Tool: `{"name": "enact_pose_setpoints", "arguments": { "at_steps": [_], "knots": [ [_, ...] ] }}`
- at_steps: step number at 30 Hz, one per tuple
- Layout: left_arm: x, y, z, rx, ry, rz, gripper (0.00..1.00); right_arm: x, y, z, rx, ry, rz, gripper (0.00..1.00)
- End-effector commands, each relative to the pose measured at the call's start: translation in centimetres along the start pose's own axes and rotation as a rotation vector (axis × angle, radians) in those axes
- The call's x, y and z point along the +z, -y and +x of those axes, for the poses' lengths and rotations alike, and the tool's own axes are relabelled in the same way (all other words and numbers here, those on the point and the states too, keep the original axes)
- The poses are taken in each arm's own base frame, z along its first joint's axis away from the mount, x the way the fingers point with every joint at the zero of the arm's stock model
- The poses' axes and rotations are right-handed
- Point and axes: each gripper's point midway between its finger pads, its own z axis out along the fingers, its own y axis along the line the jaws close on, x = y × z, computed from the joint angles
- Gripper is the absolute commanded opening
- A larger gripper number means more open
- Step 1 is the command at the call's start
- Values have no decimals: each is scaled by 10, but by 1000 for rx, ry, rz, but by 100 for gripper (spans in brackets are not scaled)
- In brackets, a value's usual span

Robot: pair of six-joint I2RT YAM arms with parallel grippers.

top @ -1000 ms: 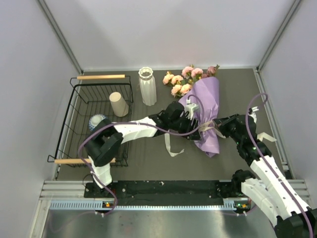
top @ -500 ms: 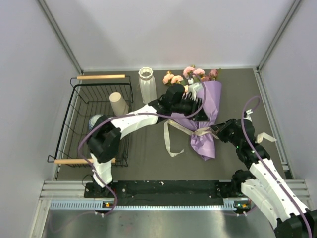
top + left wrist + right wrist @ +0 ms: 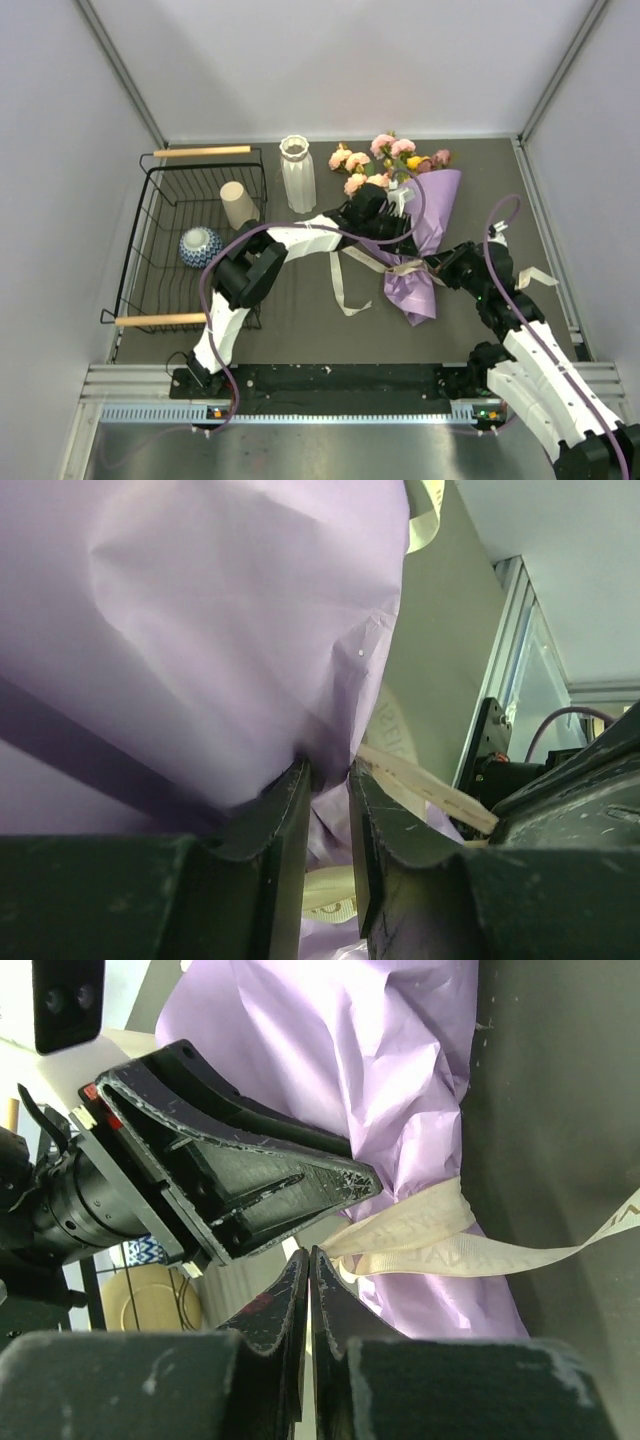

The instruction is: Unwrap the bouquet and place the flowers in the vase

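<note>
While the vase (image 3: 297, 175) stands upright toward the back of the table (image 3: 300, 315), the bouquet (image 3: 425, 235) lies flat to the right of the vase. Its heads point to the far wall, and its tapered foot lies nearer the arm bases than the vase does.

The flowers (image 3: 385, 148), pink and peach with one yellow, spill from the open end just right of the vase's rim and do not touch it.

The left gripper (image 3: 398, 225) reaches past the front of the vase onto the bouquet. Its wrist view shows the fingers (image 3: 285, 820) drawn close, with a fold of the lilac paper wrap (image 3: 230, 630) nipped between them.

The right gripper (image 3: 432, 266) sits at the tied waist, further right of the vase than the left one. Its jaws are fully closed, and the cream ribbon (image 3: 430, 1235) runs from their tips, apparently pinched there. The ribbon is wound round the wrap, and a loose tail lies on the table in front of the vase, slightly to its right.

Left of the vase is a wire basket (image 3: 190, 170) holding a beige cup (image 3: 238, 205) and a blue-patterned bowl (image 3: 199, 246).
</note>
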Motion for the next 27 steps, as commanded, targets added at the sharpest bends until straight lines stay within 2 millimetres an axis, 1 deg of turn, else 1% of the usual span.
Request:
{"name": "enact_pose_setpoints", "arguments": {
  "at_steps": [1,6,7,8,12,13,14,21,23,24,26,27],
  "knots": [
    [2,-12,3,41,30,-20,27,-1,-22,-19,-22,56,-52,0],
    [0,-30,15,36,28,-90,26,-8,-39,-32,-42,96,-88,0],
    [0,-35,21,31,20,-100,25,-9,-43,-34,-41,103,-96,0],
    [0,-38,22,29,20,-111,26,-14,-51,-38,-44,113,-121,0],
    [2,-52,34,16,3,-145,25,-27,-68,-48,-54,153,-180,0],
    [1,-53,36,16,1,-150,25,-30,-70,-49,-54,161,-187,0],
    [1,-55,38,13,-5,-155,25,-34,-76,-54,-56,177,-203,0],
    [1,-61,42,15,-9,-177,25,-66,-102,-71,-81,247,-275,0],
    [0,-59,41,13,-7,-174,25,-71,-106,-74,-105,257,-276,0],
    [0,-58,40,13,-8,-173,25,-71,-102,-79,-108,279,-252,0],
    [-1,-56,39,16,-7,-167,25,-59,-87,-75,-129,248,-169,1],
    [-2,-54,37,18,-3,-165,26,-52,-79,-71,-132,224,-131,11]
  ]
}}
